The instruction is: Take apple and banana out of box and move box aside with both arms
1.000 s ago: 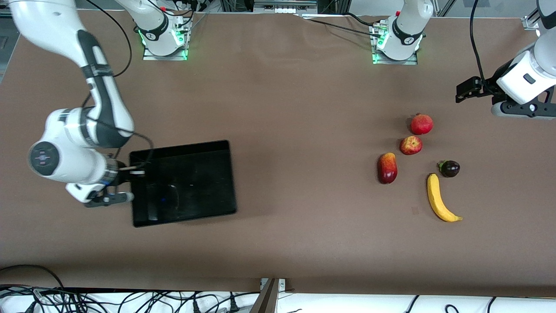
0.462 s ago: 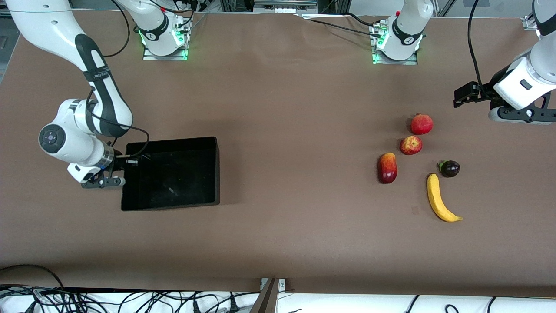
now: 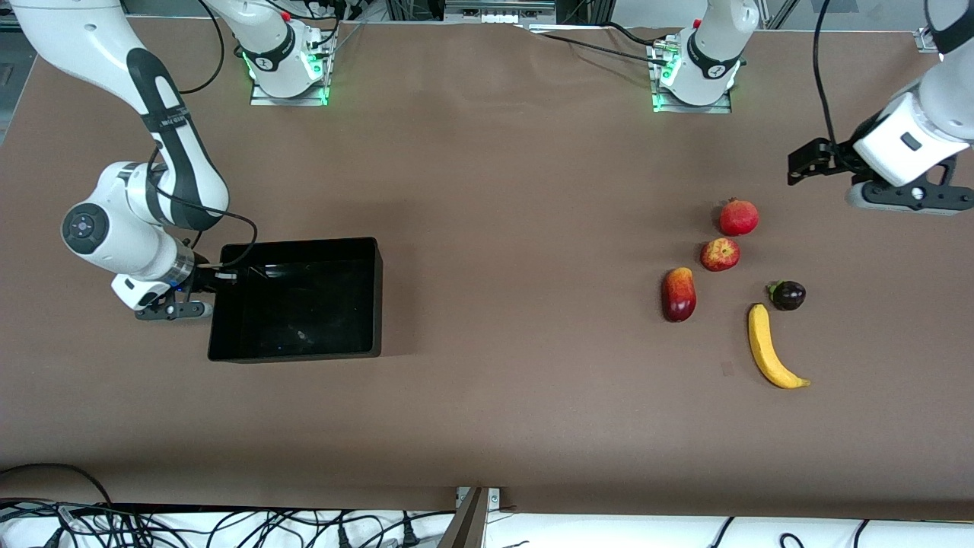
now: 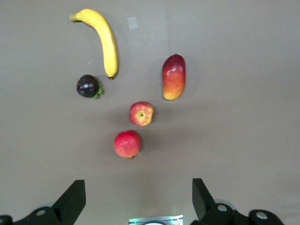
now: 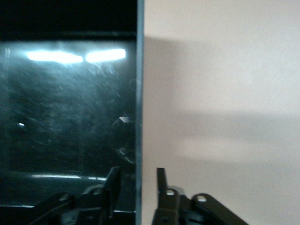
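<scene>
The black box [image 3: 377,297] rests flat on the brown table toward the right arm's end. My right gripper [image 3: 202,293] is at the box's end wall; in the right wrist view its fingers [image 5: 138,169] straddle that wall [image 5: 139,70], open, with a gap on each side. Toward the left arm's end lie the pomegranate [image 3: 739,218], apple [image 3: 720,254], mango [image 3: 679,294], dark purple fruit [image 3: 787,295] and banana [image 3: 770,356]. My left gripper [image 3: 902,202] hangs open and empty [image 4: 138,185] above bare table beside the pomegranate [image 4: 127,144].
The two arm bases with green lights [image 3: 289,72] [image 3: 692,76] stand along the table's edge farthest from the front camera. Cables [image 3: 228,525] trail below the near edge. A wide stretch of bare brown table separates the box from the fruits.
The box, tilted and held a second ago, has come down flat, a little closer to the right arm's base. The right gripper's jaws have parted from its wall. The left gripper drifted slightly.
</scene>
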Available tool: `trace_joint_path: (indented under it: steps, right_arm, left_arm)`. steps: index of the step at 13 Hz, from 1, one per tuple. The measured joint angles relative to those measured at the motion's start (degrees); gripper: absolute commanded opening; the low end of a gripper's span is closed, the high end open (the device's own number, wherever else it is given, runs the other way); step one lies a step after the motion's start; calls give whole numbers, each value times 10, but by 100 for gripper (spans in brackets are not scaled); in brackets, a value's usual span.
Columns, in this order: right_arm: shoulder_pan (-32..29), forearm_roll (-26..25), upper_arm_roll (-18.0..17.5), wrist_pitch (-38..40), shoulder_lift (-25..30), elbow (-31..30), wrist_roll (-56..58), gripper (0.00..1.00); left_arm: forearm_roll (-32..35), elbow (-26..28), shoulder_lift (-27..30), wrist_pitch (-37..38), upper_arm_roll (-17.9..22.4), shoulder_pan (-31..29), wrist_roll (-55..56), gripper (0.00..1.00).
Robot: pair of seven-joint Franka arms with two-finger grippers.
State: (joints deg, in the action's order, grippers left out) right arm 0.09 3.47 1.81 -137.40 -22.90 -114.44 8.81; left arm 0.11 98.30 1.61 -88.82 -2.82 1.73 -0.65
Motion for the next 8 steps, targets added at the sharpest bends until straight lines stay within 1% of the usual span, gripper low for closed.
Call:
trace_joint_path:
  steps: [2,4,6,8]
  right_arm:
    - [3,-1,-3,76,28,47,3,100]
    - [9,0,-3,190,46,136,5,100]
    - [10,-1,-2,305,53,225,5,100]
    - [12,-1,-3,382,57,282,5,100]
  left_arm:
    - [0,-6,-1,0,-12,7,4,100]
    - [0,-12,-4,0,-22,10,12,100]
    - [0,-20,-8,0,-23,10,13,100]
    - [0,-23,-19,0,-23,10,14,100]
